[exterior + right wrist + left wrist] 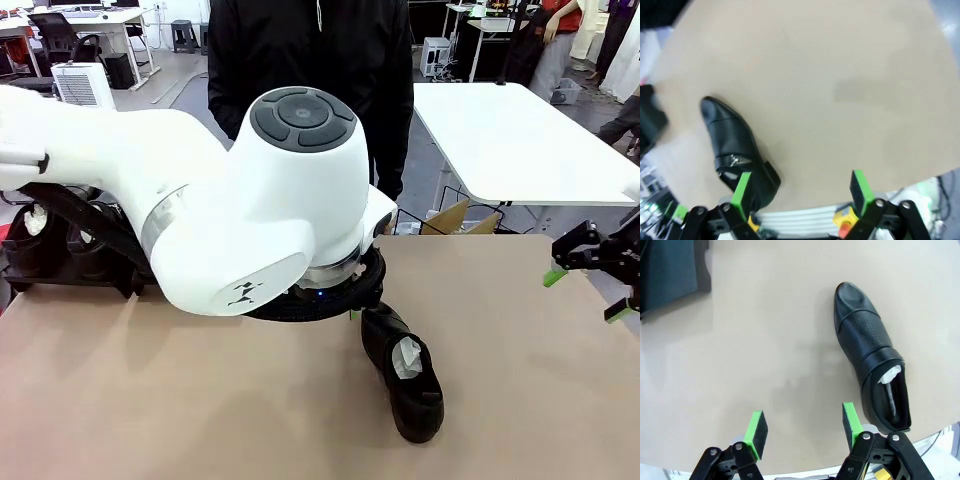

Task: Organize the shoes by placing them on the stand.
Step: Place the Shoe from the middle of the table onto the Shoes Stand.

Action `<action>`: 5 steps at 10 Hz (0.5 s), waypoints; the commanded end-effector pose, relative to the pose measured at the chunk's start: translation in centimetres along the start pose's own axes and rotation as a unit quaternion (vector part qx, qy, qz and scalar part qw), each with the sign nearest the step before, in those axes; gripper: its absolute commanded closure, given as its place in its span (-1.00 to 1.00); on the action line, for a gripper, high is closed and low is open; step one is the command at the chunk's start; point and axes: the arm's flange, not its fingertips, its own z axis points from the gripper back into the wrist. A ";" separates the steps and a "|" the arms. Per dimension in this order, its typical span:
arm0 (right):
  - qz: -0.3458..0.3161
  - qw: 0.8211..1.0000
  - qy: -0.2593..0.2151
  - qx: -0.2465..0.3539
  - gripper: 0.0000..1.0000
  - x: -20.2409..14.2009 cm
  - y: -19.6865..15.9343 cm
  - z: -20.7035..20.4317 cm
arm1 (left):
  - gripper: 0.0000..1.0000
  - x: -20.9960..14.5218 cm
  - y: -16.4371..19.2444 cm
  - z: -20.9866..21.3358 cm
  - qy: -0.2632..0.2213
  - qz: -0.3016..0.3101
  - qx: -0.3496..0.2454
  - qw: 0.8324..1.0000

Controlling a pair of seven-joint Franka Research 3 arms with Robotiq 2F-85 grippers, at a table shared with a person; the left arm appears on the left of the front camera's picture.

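Observation:
One glossy black shoe [405,375] with white paper inside lies on the tan table just right of the middle. My left arm's wrist [300,200] hangs over its toe end. In the left wrist view my left gripper [804,426] is open with nothing between its fingers. There the shoe [870,350] lies just beyond its right-hand finger [850,421], toe pointing away. My right gripper [590,280] hovers open at the table's right edge. Its own view shows it [801,190] open, with a black shoe [730,140] by the left-hand finger. The black stand [60,275] at far left holds two shoes [40,235].
A person in black [310,50] stands at the far side of the table. A white table [520,150] and a cardboard box [460,218] are behind the far edge. A dark block [665,270] sits at the upper left of the left wrist view.

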 end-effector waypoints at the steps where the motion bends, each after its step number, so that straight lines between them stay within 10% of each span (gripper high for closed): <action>1: 0.039 0.999 -0.016 0.001 -1.00 -1.6 1.9 1.2 | -0.57 0.6 0.8 -0.8 0.013 -0.006 0.017 1.000; 5: 0.039 0.999 -0.016 0.001 -1.00 -1.6 1.9 1.2 | -0.57 -4.5 -3.5 -5.0 0.041 0.138 0.019 0.989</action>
